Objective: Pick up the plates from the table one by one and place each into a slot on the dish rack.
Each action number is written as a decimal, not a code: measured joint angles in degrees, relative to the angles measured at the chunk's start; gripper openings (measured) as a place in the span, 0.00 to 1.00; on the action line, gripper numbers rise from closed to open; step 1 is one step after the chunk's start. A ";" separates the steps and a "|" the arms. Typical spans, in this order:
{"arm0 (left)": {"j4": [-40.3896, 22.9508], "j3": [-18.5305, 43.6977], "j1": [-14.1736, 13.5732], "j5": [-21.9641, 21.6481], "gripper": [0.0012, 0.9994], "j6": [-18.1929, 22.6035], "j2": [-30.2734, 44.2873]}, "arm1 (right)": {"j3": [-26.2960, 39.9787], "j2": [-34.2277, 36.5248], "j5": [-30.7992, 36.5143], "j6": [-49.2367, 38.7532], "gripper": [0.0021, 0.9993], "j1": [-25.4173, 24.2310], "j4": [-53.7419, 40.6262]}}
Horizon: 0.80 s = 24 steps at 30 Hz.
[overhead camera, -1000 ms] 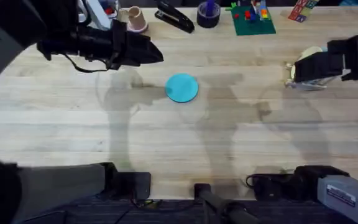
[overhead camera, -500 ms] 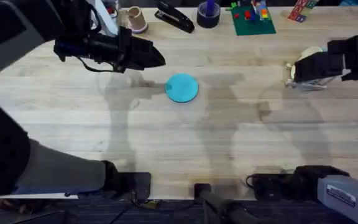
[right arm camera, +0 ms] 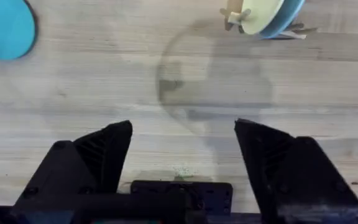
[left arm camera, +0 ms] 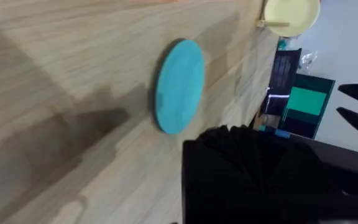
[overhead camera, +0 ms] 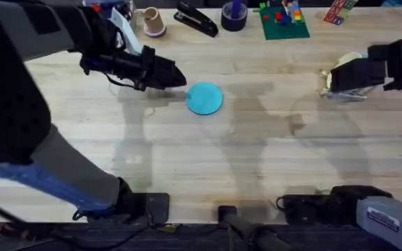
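- Left gripper (overhead camera: 175, 75): hangs low over the pale wooden surface (overhead camera: 187, 160), tip aimed at 3 o'clock, just short of the turquoise plate (overhead camera: 204, 97). No contact with the plate visible from overhead. The fingers are closed together; nothing seen held.
- Turquoise plate: lies flat near the middle of the surface, at 4 o'clock from the left gripper tip and well apart from the dish rack (overhead camera: 340, 82). In the left wrist view, seen (left arm camera: 179, 86) just beyond the dark gripper body; in the right wrist view, seen (right arm camera: 5, 28) far off at the edge.
- Right gripper (right arm camera: 182, 155): fingers spread wide, holding nothing, poised above bare planks, with the rack ahead of it in its own camera.
- Dish rack: stands at the 3 o'clock side of the surface, partly hidden overhead by the right arm. Carries a pale yellow plate (right arm camera: 261, 14) upright in a slot, and a light blue plate (right arm camera: 286, 18) upright close behind it. Thin dowels (right arm camera: 234, 14) stick out beside the yellow plate.
- Pale yellow plate also seen in the left wrist view (left arm camera: 291, 15), far past the turquoise one.
- Along the 12 o'clock edge of the surface: a black stapler (overhead camera: 196, 19), a dark cup with a purple thing in it, a green base with small coloured bricks (overhead camera: 283, 19).
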 joint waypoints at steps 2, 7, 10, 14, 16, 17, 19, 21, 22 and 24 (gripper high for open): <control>0.61 0.00 -0.01 -0.28 0.04 0.49 1.92 | 0.00 0.00 0.00 0.00 1.00 0.00 0.00; 3.71 0.00 -0.02 -1.45 0.04 1.25 6.86 | 0.00 0.00 0.00 0.00 1.00 0.00 0.00; 5.43 0.00 -0.19 -1.71 0.04 1.39 10.37 | 0.00 0.00 0.00 0.00 1.00 0.00 0.00; 7.39 0.13 -1.15 -0.83 0.04 2.40 14.17 | 0.00 0.00 0.00 0.00 1.00 0.00 0.00; 7.72 0.49 -1.57 -0.96 0.04 2.44 14.37 | 0.00 0.00 0.00 0.00 1.00 0.00 -0.01; 7.72 0.73 -1.80 -0.84 0.04 2.59 14.57 | 0.00 0.00 0.00 0.00 1.00 0.00 0.00; 7.85 0.90 -2.12 -0.92 0.04 2.61 14.67 | 0.00 0.00 0.00 0.00 1.00 0.00 0.00; 7.85 0.96 -2.38 -0.99 0.04 2.59 14.67 | 0.00 -0.02 0.00 0.00 1.00 0.00 0.00; 7.85 0.98 -2.46 -1.01 0.04 2.59 14.67 | 0.00 0.00 0.00 0.00 1.00 0.00 0.00; 7.85 1.03 -2.54 -0.99 0.04 2.59 14.73 | 0.00 0.00 0.00 0.00 1.00 0.00 0.00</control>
